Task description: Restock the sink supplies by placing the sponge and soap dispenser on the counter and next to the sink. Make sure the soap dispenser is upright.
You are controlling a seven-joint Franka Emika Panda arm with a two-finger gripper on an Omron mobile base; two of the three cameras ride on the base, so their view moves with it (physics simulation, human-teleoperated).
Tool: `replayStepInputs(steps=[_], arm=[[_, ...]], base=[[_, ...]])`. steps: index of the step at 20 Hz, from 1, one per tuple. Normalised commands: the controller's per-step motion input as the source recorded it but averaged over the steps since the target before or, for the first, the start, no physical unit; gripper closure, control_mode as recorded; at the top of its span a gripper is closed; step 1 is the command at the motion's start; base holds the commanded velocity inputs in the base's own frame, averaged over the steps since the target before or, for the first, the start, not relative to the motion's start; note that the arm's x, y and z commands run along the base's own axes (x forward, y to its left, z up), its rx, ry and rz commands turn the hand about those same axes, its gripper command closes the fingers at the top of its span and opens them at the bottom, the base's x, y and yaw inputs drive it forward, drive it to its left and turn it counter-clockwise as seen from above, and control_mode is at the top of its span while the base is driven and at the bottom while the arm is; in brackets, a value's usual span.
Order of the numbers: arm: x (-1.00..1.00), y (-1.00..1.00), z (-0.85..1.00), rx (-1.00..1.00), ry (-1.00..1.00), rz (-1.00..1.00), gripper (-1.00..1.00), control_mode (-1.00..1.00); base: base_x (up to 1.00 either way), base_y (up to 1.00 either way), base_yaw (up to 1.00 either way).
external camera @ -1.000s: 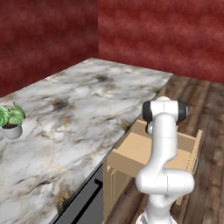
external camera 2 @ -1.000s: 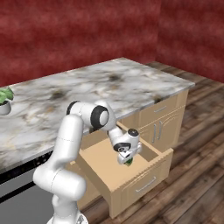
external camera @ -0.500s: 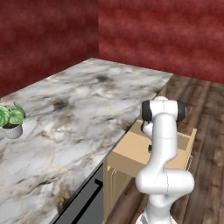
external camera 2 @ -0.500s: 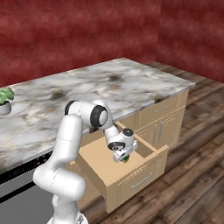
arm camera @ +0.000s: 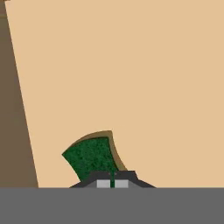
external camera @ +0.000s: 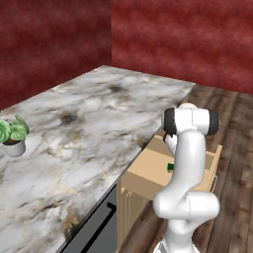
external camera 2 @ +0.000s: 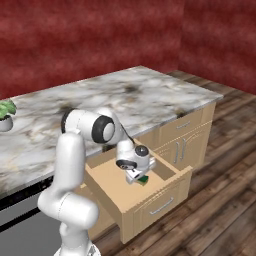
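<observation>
The drawer (external camera 2: pixel 150 200) stood pulled out from the light wooden cabinets under the counter (external camera 2: pixel 150 92), and the pincer (external camera 2: pixel 135 176) sat down inside it, over the bare tan floor of the drawer. The drawer's front panel with its handle (external camera 2: pixel 161 205) lay just beyond the pincer, toward the wooden floor (external camera 2: pixel 220 200); the drawer's side wall rose close beside it. A potted plant (external camera: pixel 12 136) stood on the marble counter (external camera: pixel 89 128) well away from the pincer, far back along the worktop. Red walls closed the room behind the counter. A dark appliance front (external camera: pixel 94 230) sat below the counter edge, beside the drawer (external camera: pixel 148 175).

From the hand camera, the pincer (arm camera: pixel 112 183) was nearly closed, its two finger tips almost together with only a thin slit between them. The sponge (arm camera: pixel 92 157) sat right at the tips, green and casting a shadow on the drawer floor; it lay beneath the fingers, not pinched between them. From the right base camera the sponge (external camera 2: pixel 143 179) showed as a green patch directly at the pincer, inside the drawer. From the left base camera a bit of the sponge (external camera: pixel 170 167) peeked out beside the white arm.
</observation>
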Motion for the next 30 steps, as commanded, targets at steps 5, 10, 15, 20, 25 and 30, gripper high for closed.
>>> replayStepInputs(steps=[5, 10, 15, 20, 25, 30], arm=[[-0.29, 0.00, 0.92, -0.01, -0.01, -0.07, 1.00, -1.00], [-0.07, 0.03, 0.43, -0.01, -0.01, -0.06, 1.00, -1.00], [-0.10, 0.02, 0.18, 0.00, -0.04, -0.07, 1.00, -1.00], [0.03, 0.00, 0.12, 0.00, 0.00, 0.01, 1.00, -1.00], [0.31, 0.29, -0.06, -0.03, 0.11, 0.04, -1.00, -1.00], [0.45, 0.22, -0.49, -0.10, 0.19, 0.04, -1.00, -1.00]], base=[[0.00, 0.00, 0.00], [0.00, 0.00, 0.00], [0.00, 0.00, 0.00], [0.00, 0.00, 0.00], [0.00, 0.00, 0.00], [0.00, 0.00, 0.00]])
